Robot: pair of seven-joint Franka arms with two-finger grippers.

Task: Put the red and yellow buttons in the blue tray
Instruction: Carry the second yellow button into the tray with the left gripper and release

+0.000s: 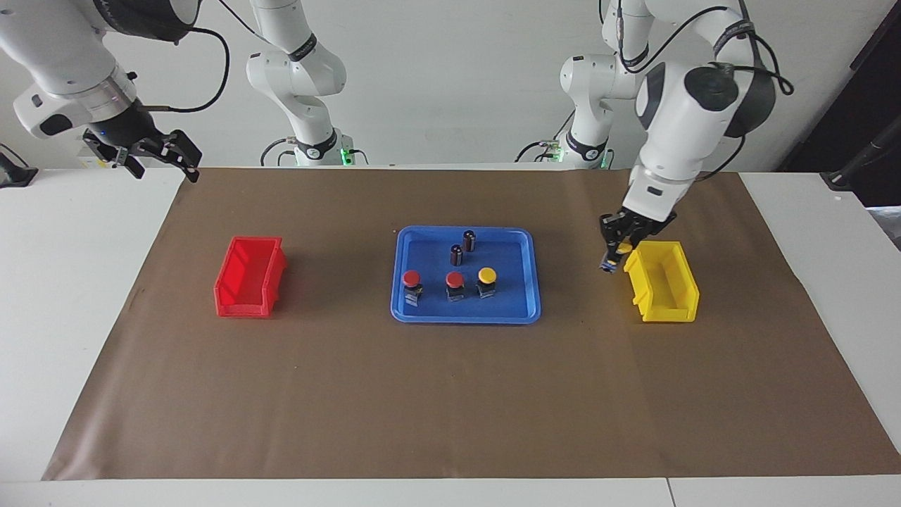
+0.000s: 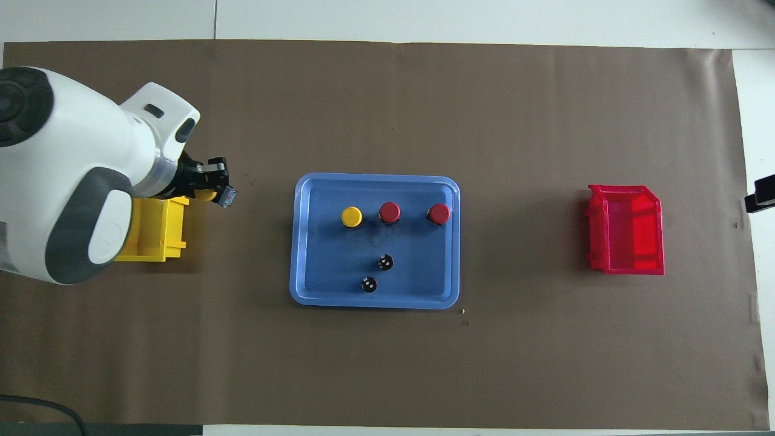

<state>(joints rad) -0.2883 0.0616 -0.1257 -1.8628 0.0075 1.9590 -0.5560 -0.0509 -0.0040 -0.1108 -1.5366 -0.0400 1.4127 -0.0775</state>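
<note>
The blue tray [image 1: 464, 317] lies mid-table, also in the overhead view [image 2: 375, 303]. In it stand two red buttons [image 1: 412, 279] [image 1: 455, 281] and one yellow button [image 1: 487, 275] in a row; from above they show as yellow [image 2: 439, 214], red [image 2: 389, 212] and red [image 2: 352, 216]. My left gripper [image 1: 616, 248] [image 2: 213, 186] is shut on the second yellow button [image 1: 624, 248] [image 2: 207, 195], held tilted above the paper beside the yellow bin, on the side facing the tray. My right gripper [image 1: 160, 156] is open and empty, raised over the table edge at the right arm's end.
Two dark capless cylinders [image 1: 469, 241] [image 1: 457, 254] stand in the tray nearer to the robots than the buttons. A small yellow bin [image 1: 665, 289] [image 2: 151, 236] sits toward the left arm's end, a small red bin [image 1: 250, 276] [image 2: 626, 236] toward the right arm's end. Brown paper covers the table.
</note>
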